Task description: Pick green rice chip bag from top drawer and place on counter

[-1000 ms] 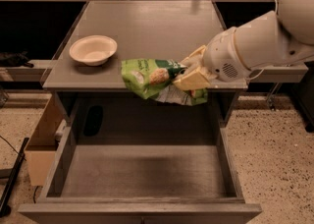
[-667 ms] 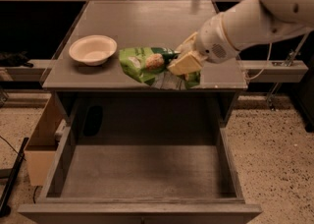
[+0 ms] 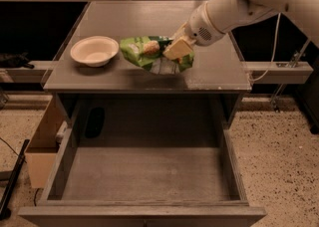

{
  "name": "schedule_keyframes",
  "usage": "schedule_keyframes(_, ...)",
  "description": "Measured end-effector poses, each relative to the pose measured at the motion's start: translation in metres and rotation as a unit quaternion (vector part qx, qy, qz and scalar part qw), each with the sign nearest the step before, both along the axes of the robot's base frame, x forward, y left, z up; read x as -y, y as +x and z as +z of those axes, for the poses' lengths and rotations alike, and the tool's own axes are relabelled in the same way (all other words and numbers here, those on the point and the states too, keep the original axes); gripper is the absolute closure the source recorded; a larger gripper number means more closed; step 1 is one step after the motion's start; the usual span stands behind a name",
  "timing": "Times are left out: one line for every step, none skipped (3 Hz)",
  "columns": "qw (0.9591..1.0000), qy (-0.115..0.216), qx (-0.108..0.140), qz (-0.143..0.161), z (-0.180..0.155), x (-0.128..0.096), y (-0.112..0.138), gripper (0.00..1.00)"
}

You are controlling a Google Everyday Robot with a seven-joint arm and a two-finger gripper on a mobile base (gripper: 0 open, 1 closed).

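1. Nearest the camera, the top drawer (image 3: pixel 234 171) is pulled fully out of the grey cabinet. Its low sides and flat grey bottom are in full view.
2. A tan wooden box (image 3: pixel 42 144) stands on the speckled floor (image 3: pixel 279 161), just beside the drawer's left wall. A thin black rod (image 3: pixel 12 186) lies on the floor further left.
3. Inside the drawer, a dark oblong object (image 3: pixel 94 121) sits at the left of the shadowed back; what it is cannot be made out.
4. Above the drawer's back is the counter (image 3: pixel 219 66).
   - The white bowl (image 3: pixel 94 51) stands upright on its left part.
   - The green rice chip bag (image 3: pixel 142 52) is at the counter's centre, crumpled, just right of the bowl but apart from it. Whether its underside touches the surface cannot be determined.
5. The gripper (image 3: pixel 178 48) is at the bag's right end, its tan fingers closed on the foil.
6. The white arm (image 3: pixel 249 2) enters from the upper right, over the counter's right rear part.
7. A white cable (image 3: pixel 271 47) hangs beyond the counter's right edge.
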State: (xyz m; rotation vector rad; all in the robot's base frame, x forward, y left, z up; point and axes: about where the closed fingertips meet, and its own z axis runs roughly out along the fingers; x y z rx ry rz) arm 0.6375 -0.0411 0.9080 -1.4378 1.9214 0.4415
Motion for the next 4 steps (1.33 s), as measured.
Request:
schedule_keyframes(0.9999, 0.002, -0.010, -0.011, -0.025, 0.007, 0.024, 1.00)
schedule_keyframes(0.9989, 0.017, -0.020, -0.039, -0.051, 0.026, 0.041, 1.00)
schedule_keyframes(0.9988, 0.018, -0.020, -0.042, -0.049, 0.028, 0.042, 0.77)
schedule_keyframes(0.9988, 0.018, -0.020, -0.042, -0.049, 0.028, 0.042, 0.54)
